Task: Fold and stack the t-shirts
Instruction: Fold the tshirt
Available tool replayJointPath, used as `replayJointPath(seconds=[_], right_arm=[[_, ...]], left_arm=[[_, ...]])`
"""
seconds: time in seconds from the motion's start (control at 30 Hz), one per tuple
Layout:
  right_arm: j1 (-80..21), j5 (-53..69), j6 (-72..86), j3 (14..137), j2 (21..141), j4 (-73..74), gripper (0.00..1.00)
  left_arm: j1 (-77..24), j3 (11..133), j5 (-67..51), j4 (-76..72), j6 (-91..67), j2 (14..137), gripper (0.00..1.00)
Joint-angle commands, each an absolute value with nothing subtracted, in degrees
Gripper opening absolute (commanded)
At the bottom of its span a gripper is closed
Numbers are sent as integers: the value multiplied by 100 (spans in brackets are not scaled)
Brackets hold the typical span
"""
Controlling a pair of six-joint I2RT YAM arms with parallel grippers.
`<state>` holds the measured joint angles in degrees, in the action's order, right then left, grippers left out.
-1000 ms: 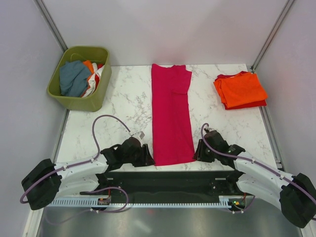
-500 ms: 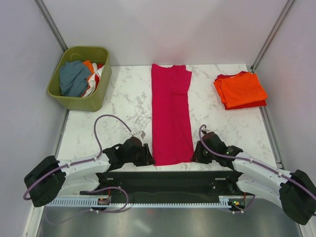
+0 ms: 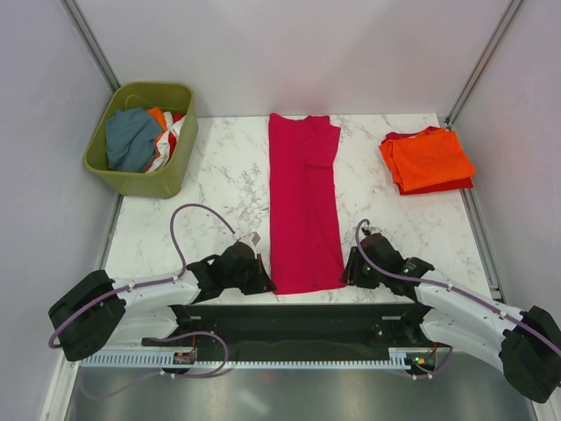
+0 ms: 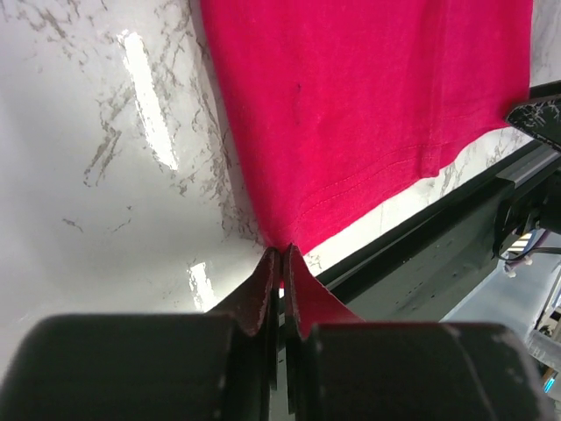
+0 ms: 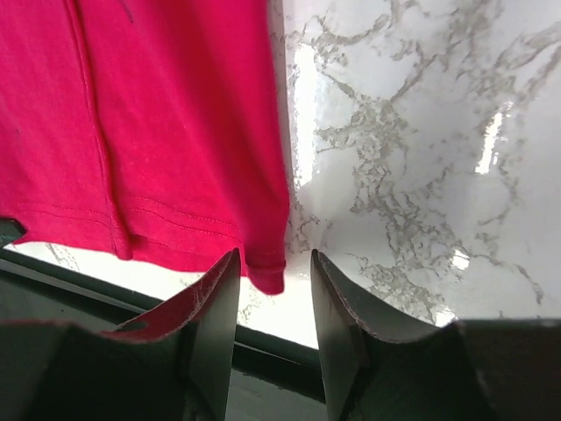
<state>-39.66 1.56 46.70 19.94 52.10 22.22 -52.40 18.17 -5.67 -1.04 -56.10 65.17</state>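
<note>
The magenta-pink t-shirt (image 3: pixel 304 202) lies as a long narrow strip down the middle of the table. Its hem is at the near edge. My left gripper (image 3: pixel 266 282) is at the hem's near left corner. In the left wrist view its jaws (image 4: pixel 282 254) are shut, with the shirt's corner (image 4: pixel 351 105) running into the tips. My right gripper (image 3: pixel 349 276) is at the near right corner. It is open (image 5: pixel 273 272), and the shirt's corner (image 5: pixel 263 263) lies between its fingers. A folded orange shirt (image 3: pixel 429 156) lies on a red one (image 3: pixel 438 187) at the back right.
An olive-green basket (image 3: pixel 140 182) with blue-grey, orange and white cloth stands at the back left. The marble table's (image 3: pixel 219 184) near edge and a black rail (image 3: pixel 298 316) run just on the near side of both grippers. Grey walls close in both sides.
The left gripper has edged a little closer to the shirt's near left corner. The left arm's elbow has swung right. The shirt has not moved.
</note>
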Motion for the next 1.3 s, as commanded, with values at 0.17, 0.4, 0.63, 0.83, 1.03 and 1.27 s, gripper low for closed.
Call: replayJointPath(seconds=[0.17,0.4,0.63,0.83,1.03,1.27], right_arm=[[-3990,-54,4553,2259,5159,2356,32],[-3990,606,4597,2092,5282,1881,21],[-3981,826,4632,2153,4949,1916,0],[-3981,343,4439,2890,5000,2197,0],[-3832,-447,4105,4147,5896,2320,0],[-3253,-695,3727,5536,7371,2241,0]], left_arm=[[-5212,1819,-448,-149,-5730,6249,2],[-5212,1881,-553,-149,-5687,6346,2],[-5194,1968,-650,156,-5634,5863,2],[-4501,2513,-1124,510,-5231,5713,2],[-3412,3347,-1669,720,-4826,6020,2],[-2708,4550,-1661,774,-4544,7047,2]])
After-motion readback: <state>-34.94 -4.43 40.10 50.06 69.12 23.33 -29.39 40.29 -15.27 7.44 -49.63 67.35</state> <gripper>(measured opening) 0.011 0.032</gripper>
